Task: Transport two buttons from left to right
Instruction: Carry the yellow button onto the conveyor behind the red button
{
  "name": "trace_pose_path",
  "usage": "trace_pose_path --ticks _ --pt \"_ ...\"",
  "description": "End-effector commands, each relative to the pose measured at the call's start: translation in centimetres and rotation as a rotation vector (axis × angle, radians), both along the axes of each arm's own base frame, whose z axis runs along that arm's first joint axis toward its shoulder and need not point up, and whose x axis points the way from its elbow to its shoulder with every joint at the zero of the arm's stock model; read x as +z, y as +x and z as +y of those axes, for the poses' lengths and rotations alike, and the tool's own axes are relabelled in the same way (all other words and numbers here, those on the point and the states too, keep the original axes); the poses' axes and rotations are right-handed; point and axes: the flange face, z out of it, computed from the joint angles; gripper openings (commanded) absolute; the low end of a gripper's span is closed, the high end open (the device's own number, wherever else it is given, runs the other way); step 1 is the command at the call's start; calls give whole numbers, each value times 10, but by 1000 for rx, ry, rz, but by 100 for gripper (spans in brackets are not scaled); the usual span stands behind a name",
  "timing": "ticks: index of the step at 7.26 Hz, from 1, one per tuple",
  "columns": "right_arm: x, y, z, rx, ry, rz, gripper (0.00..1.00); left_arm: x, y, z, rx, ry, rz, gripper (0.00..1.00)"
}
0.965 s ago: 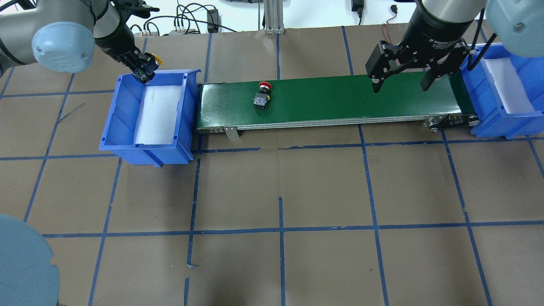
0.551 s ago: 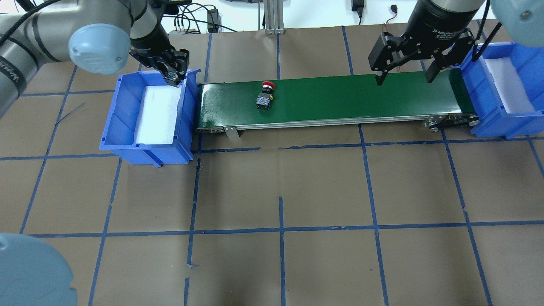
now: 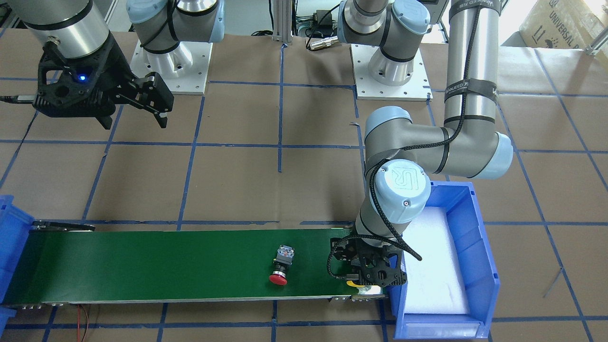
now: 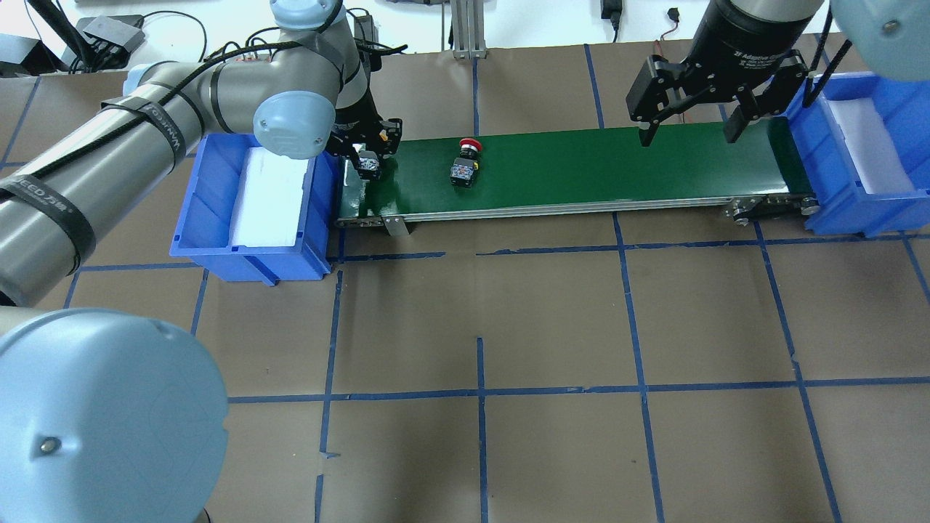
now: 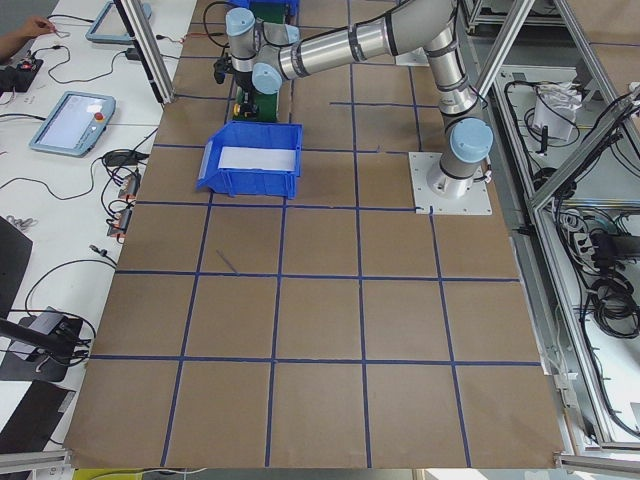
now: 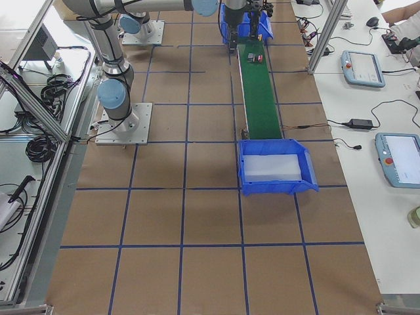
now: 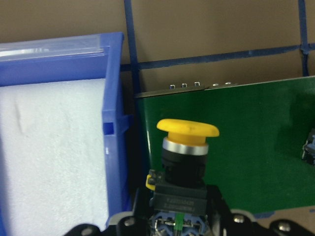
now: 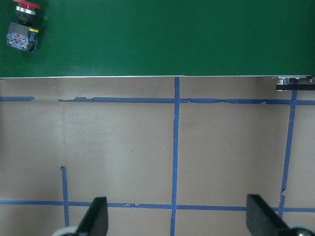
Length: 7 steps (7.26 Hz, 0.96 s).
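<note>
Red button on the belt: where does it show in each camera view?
Front-facing: red button lower centre, on the green belt.
Overhead: button upper centre, on the belt's left half.
Exterior left: cannot make it out.
Exterior right: tiny button, top centre.
Left wrist: dark sliver at the right edge, probably it.
Right wrist: button in the top left corner.
Shared landmark: the green belt.

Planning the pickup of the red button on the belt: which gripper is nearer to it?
Left. The left gripper, holding the yellow button, is at the belt's end close to the red button; the right gripper, open, is toward the opposite end.
</note>
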Motion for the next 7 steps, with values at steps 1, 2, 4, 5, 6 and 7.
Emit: trace_pose_path --ticks 1,2,4,5,6,7 --pt "-1 1 0 1 1 -4 100 -5 5 2 36 3 -2 99" --pt "-1 1 0 1 -2 -5 100 11 6 6 35 -9 -7 100" --pt "0 1 0 2 -4 -4 100 101 23 39 44 -30 -1 100" --pt "-2 1 -1 2 1 -4 100 156 36 72 18 -22 -4 100" --pt "-3 1 -1 2 2 -4 100 195 41 104 -82 -7 -13 100" --pt "-4 -1 -3 8 2 4 100 222 47 122 -139 -33 -17 100"
